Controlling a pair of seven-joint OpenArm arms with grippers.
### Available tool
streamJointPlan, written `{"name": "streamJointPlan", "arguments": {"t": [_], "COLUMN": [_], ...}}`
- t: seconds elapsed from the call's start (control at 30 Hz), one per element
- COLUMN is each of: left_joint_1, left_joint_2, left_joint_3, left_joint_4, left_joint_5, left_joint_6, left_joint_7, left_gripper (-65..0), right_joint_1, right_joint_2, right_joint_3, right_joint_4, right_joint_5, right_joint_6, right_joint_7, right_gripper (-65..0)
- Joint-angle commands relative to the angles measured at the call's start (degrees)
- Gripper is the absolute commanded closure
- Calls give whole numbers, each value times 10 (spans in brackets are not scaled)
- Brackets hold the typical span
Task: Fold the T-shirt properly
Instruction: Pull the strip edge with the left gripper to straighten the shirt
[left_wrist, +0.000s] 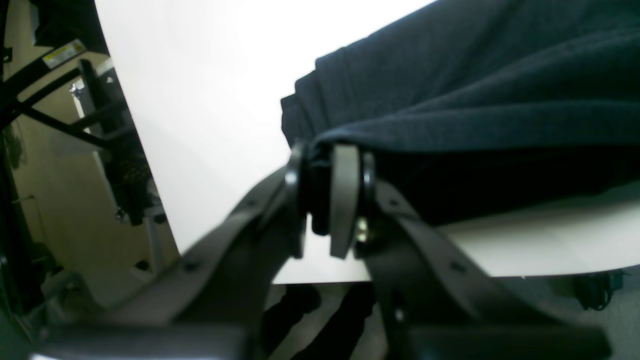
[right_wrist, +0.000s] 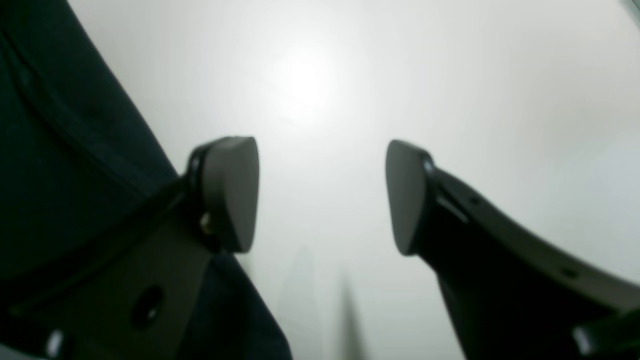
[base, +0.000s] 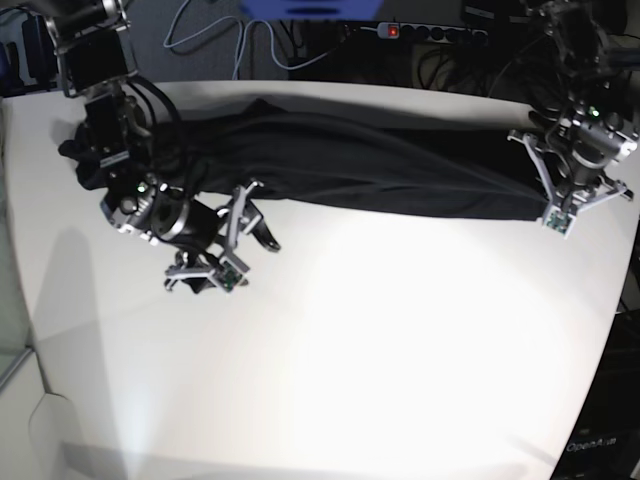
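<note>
My right gripper (base: 243, 235) hangs open over the bare white table (base: 380, 350), just beside the shirt's edge. My left gripper (left_wrist: 330, 200) pinches the T-shirt (base: 380, 170) at its right corner (a long black band across the table's far side).

T-shirt (base: 380, 165): plain black, no print, reading dark navy in the left wrist view. Desk (base: 380, 350): plain white. Left end effector (left_wrist: 334, 200): black, with grey pads. Power strip (base: 430, 32) at 12 o'clock: black, red switch light.
</note>
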Motion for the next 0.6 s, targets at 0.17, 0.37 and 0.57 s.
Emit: {"name": "streamJointPlan", "arguments": {"t": [0.17, 0.37, 0.57], "left_joint_1": [-3, -3, -5], "left_joint_2": [-8, -5, -2], "left_joint_3": [-5, -6, -6], "left_joint_4": [7, 8, 8], "left_joint_5": [1, 0, -2], "left_joint_6": [3, 3, 3], "left_joint_7": [-7, -7, -3], "left_gripper": [-160, -431, -441], "right_joint_1": [9, 9, 9], "right_joint_2": [13, 20, 33], "right_joint_3": [5, 5, 5], "right_joint_4": [8, 8, 10], "right_joint_5": [7, 7, 7], "right_joint_6": [-1, -1, -1], "right_joint_7": [12, 12, 12], "right_gripper": [-395, -395, -395]}}
